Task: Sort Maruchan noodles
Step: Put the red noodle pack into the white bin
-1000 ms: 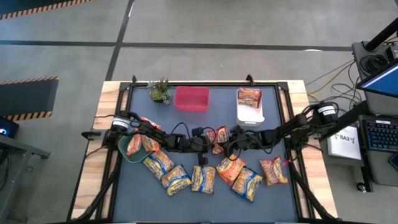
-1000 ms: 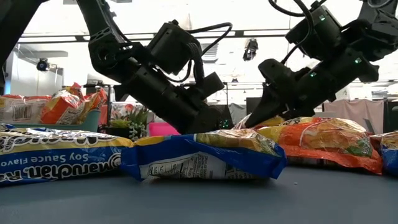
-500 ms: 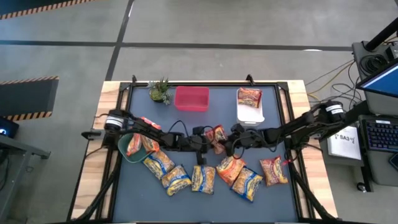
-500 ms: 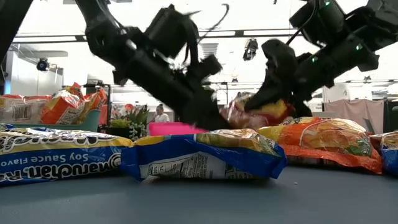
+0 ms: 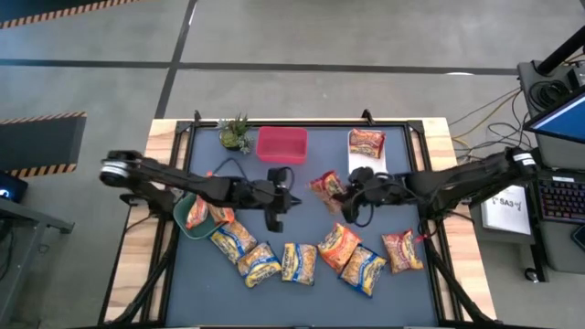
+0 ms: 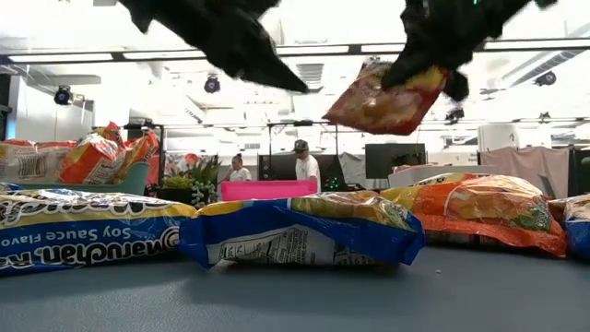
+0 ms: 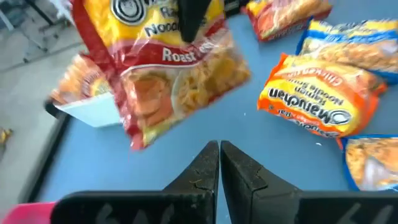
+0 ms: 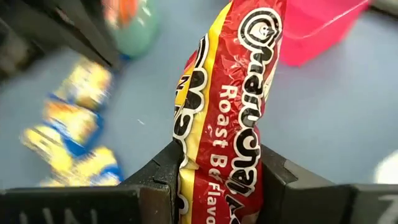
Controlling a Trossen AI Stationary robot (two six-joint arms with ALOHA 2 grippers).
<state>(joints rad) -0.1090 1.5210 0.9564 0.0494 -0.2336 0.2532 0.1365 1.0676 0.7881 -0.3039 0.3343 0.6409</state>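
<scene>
1. Dark blue-grey tabletop point(image 5: 302, 178) with pale wooden edges, carrying everything below.
2. Left arm reaching across from the left side; left gripper point(image 5: 277, 203) near the tabletop's middle, fingers point(image 7: 239, 173) pressed together, holding nothing.
3. Right arm reaching in from the right; right gripper point(image 5: 345, 194) right of centre, fingers point(image 8: 160, 172) clamped on the red crinkly plastic Maruchan packet point(image 8: 230, 106), lifted clear of the tabletop in the low view point(image 6: 383, 97).
4. Pink rectangular plastic bin point(image 5: 281, 144) at the far edge, left of centre.
5. White rectangular tray point(image 5: 369, 164) at the far edge, right of the pink bin, with one red packet point(image 5: 366, 142) lying on it.
6. Green round bowl point(image 5: 187, 227) at the left, with orange packets point(image 5: 205, 210) resting in it.
7. Curved row of flat packets along the near side: yellow-and-blue packets point(image 5: 259, 260) at its left and centre, one orange packet point(image 5: 339, 244) toward its right, another yellow-and-blue one point(image 5: 366, 271) beside it, and one more packet point(image 5: 402, 249) at the right end.
8. Small green plant point(image 5: 235, 133) at the far left corner, just beside the pink bin.
</scene>
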